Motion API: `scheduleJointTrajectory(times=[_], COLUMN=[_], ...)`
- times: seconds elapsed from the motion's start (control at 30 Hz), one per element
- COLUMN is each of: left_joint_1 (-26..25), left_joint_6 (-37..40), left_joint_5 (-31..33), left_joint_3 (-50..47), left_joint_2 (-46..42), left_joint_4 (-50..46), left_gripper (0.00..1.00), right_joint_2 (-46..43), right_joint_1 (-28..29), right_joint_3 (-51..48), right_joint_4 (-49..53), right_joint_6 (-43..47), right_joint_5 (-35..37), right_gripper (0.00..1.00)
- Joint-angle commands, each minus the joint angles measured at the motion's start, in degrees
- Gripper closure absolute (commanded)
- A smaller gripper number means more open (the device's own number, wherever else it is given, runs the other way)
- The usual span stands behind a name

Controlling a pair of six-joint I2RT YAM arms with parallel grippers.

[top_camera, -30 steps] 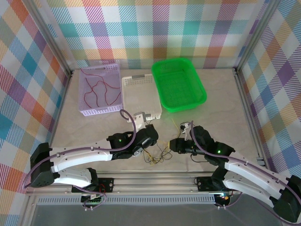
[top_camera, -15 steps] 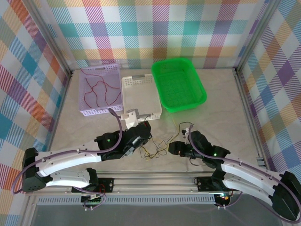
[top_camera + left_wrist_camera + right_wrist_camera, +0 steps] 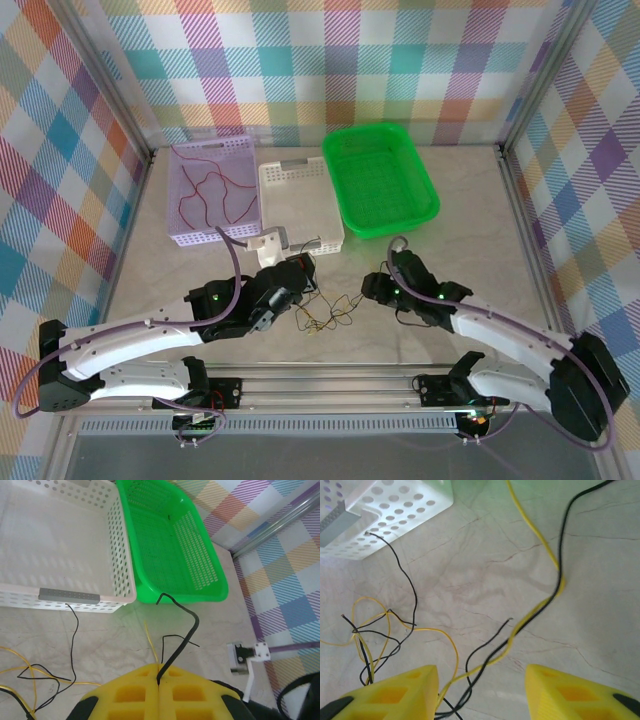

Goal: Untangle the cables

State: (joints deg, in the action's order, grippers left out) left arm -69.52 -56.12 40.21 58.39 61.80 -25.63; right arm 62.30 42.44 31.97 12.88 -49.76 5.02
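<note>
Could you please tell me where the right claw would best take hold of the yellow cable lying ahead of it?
Grip the yellow cable on its straight far stretch, where it lies apart from the black cable. Nearer the right claw the two run tight together. Come straight down from above with the claw set across the cable's run, because it lies flat on the table.

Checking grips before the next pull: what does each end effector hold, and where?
The left end effector pinches a black cable a little in from its free end; the right end effector is open, holding nothing.
</note>
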Motion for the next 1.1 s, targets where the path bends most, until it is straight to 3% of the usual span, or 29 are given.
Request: scheduleJointTrajectory(times=[0.0, 0.43, 0.73, 1.07], left_joint_1=[0.2, -0.2, -0.6, -1.1], left_joint_6=[0.8, 0.3, -0.6, -1.9], left_joint_5=[2.2, 2.1, 2.0, 0.7], left_joint_3=[2.0, 2.2, 1.4, 0.5], left_joint_2=[-1.9, -1.4, -3.4, -3.7], left_joint_4=[-1.2, -0.7, 0.4, 2.6], left_gripper=[1.00, 1.00, 1.00, 1.00], right_joint_2=[2.6, 9.4, 10.6, 13.1], right_joint_1=[0.0, 0.0, 0.0, 0.0], right_joint_3=[-0.8, -2.6, -4.3, -4.1], right_joint_4=[-1.7, -9.9, -12.9, -19.5], right_joint_6=[-2.4, -14.3, -16.6, -15.6], right_joint_5=[-5.4, -13.1, -6.3, -2.7], right_gripper=[0.55, 0.60, 0.74, 0.80])
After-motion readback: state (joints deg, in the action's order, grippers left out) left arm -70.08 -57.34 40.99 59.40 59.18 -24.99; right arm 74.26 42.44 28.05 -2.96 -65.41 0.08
